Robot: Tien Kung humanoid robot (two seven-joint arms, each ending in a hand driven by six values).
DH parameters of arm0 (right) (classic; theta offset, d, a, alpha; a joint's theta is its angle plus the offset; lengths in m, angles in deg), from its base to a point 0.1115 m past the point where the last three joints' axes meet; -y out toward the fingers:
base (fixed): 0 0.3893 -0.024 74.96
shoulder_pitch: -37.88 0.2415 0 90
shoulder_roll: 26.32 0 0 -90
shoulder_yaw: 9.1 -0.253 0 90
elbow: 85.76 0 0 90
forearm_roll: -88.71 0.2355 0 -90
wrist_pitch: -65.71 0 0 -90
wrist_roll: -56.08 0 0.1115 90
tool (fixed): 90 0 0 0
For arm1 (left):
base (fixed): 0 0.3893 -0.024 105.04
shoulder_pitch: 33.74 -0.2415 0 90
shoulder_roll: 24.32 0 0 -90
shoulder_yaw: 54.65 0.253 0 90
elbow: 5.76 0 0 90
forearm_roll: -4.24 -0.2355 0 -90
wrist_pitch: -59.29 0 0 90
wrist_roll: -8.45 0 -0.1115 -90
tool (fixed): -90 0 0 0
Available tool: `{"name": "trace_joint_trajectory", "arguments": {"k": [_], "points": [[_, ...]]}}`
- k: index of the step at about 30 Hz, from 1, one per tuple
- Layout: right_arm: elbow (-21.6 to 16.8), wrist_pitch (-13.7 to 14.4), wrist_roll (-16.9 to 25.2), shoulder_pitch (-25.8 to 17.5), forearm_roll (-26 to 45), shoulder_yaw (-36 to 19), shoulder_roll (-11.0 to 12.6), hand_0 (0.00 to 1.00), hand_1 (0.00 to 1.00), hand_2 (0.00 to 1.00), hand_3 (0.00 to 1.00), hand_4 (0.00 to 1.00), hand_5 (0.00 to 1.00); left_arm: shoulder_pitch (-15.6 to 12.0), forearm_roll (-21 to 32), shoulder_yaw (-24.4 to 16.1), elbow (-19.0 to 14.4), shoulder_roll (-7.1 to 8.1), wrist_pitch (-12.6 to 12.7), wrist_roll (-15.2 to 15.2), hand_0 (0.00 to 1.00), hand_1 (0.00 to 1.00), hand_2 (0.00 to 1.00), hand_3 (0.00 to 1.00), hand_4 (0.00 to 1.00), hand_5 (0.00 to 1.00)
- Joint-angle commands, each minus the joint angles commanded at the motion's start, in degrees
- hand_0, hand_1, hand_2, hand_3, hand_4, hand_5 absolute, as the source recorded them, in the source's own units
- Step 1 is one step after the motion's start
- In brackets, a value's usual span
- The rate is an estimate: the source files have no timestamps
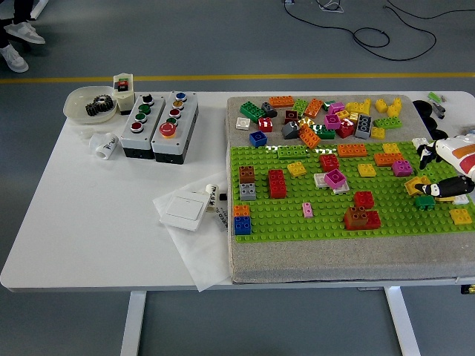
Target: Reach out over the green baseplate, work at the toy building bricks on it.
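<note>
The green baseplate (319,215) lies on a grey mat (297,271) on the right half of the table. Bricks stand on it: a red one (277,183), a red-and-brown stack (361,217), a pink-on-white one (334,179), an orange-on-blue stack (242,220). Loose bricks (326,119) are heaped on the mat behind the plate. My right hand (434,172) comes in from the right edge, open, its black fingers (444,188) spread above a yellow brick (415,185) and a small green brick (424,201). It holds nothing.
Two grey button boxes (159,124) and a bowl with a gear (90,105) stand at the back left. A white switch plate (182,211) on paper lies just left of the mat. A person's shoes (18,33) show at the top left.
</note>
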Motion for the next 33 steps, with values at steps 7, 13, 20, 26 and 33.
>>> {"name": "trace_joint_trajectory", "arguments": {"k": [7, 13, 20, 26, 33], "points": [[-0.2, 2.6, -0.2, 4.8, 2.5, 5.7, -3.3, 0.551, 0.546, 0.577, 0.500, 0.856, 0.358, -0.2, 0.2, 0.5, 0.0, 0.00, -0.1, 0.1, 0.756, 0.789, 0.840, 0.726, 0.774, 0.682], [3.3, 4.2, 1.1, 8.8, 2.0, 11.0, -6.5, 0.551, 0.546, 0.579, 0.501, 0.852, 0.361, -0.1, 0.8, 1.0, 0.0, 0.05, -0.1, 0.1, 0.755, 0.788, 0.840, 0.726, 0.774, 0.681], [5.0, 4.2, 1.0, 10.7, 2.3, 13.8, -9.8, 0.550, 0.539, 0.575, 0.500, 0.852, 0.363, 0.3, 1.8, 2.0, 0.0, 0.16, 0.0, -0.2, 0.755, 0.787, 0.840, 0.722, 0.773, 0.683], [6.6, 3.1, -1.1, 11.8, 1.5, 15.3, -12.9, 0.548, 0.542, 0.573, 0.500, 0.860, 0.369, 0.6, 2.7, 2.8, 0.0, 0.20, 0.1, -0.3, 0.756, 0.787, 0.839, 0.722, 0.773, 0.683], [8.4, 2.6, -1.5, 12.3, 1.4, 15.8, -14.7, 0.551, 0.552, 0.580, 0.506, 0.875, 0.386, 0.7, 3.0, 3.1, 0.0, 0.25, 0.1, -0.3, 0.756, 0.786, 0.838, 0.721, 0.773, 0.682]]}}
